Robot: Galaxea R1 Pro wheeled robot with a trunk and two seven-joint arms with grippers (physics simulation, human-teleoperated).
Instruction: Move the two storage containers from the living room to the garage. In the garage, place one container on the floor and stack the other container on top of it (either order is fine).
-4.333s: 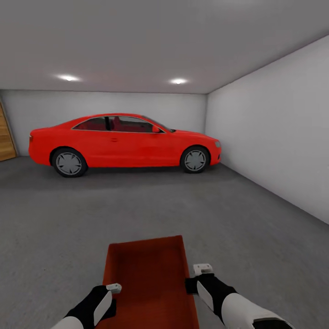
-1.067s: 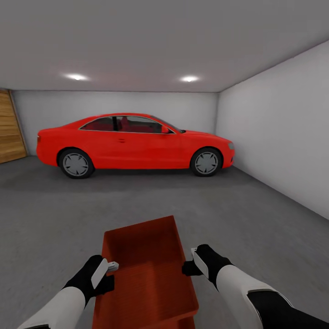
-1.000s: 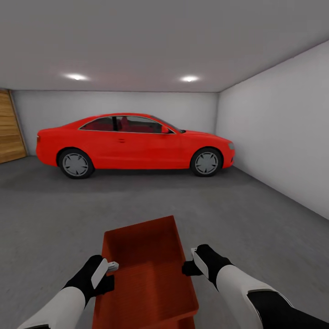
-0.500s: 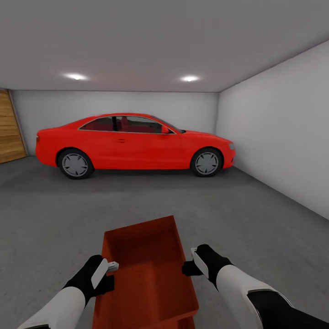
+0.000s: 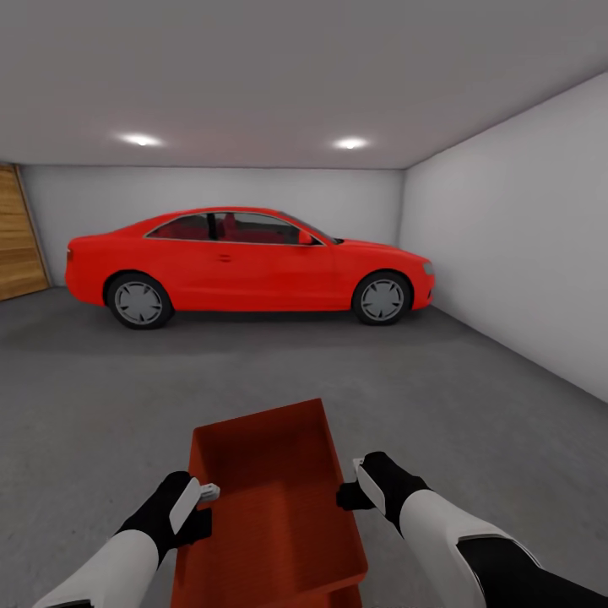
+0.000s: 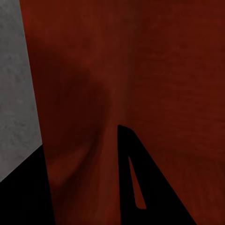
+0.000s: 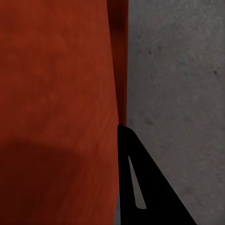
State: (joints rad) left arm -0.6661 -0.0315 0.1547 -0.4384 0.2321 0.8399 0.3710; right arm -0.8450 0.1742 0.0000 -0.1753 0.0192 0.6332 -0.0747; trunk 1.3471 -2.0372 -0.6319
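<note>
Garage: rough dark-grey concrete floor [image 5: 473, 422] w/ white walls [image 5: 515, 236] on the far side and at right, grey ceiling [image 5: 279, 76] w/ two spotlights [image 5: 140, 140]. Red coupe car [image 5: 245, 262] is parked side-on along the back wall, nose toward the right wall. Wooden door [image 5: 17, 232] sits at the far left edge.

Orange-red storage container [image 5: 270, 498] is close in front of the robot, between both arms, well apart from the car. Lidless, nothing inside; inner bottom and walls are plain red. At its near bottom right corner a second red edge [image 5: 342, 596] peeks out beneath it, maybe another box underneath, can't tell for sure.

Left gripper [image 5: 198, 498] is at the container's left long wall, approx mid-length; right gripper [image 5: 359, 481] at the right long wall. Each seems to straddle its wall, one finger in, one out, but whether the jaws pinch the wall or stand spread can't tell. Left wrist view: red container wall [image 6: 140, 70] close up, w/ grey floor [image 6: 14, 93] beside it. Right wrist view: container wall edge-on [image 7: 56, 93], floor [image 7: 178, 84] alongside.
</note>
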